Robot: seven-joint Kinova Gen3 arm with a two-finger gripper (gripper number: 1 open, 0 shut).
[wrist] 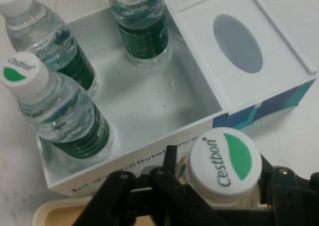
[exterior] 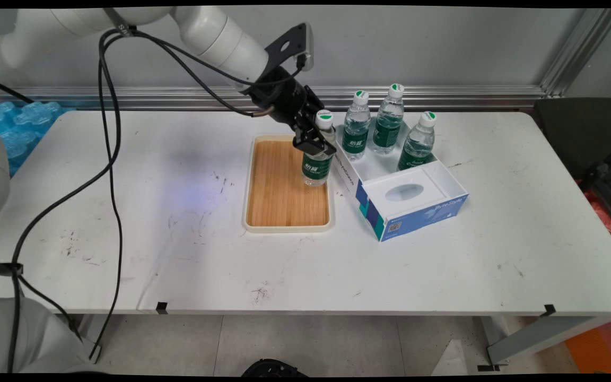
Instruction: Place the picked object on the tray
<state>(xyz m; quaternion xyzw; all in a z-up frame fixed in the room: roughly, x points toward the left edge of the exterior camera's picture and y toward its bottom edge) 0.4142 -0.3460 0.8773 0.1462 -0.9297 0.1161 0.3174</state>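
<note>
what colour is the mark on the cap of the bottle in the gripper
Green, a leaf-like shape on the white cap of the bottle; clearest in the hand view.

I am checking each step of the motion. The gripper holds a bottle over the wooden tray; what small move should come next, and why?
Probably a short lowering. The gripper is shut on the water bottle just below its cap, and the bottle stands upright over the tray by its right edge, beside the box. Whether its base touches the wood cannot be told, so ease down before opening.

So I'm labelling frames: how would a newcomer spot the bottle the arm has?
Find the cream-rimmed wooden tray left of the white-and-blue box. The clear green-labelled water bottle over its far right corner, alone outside the box, is clamped by the black fingers.
</note>
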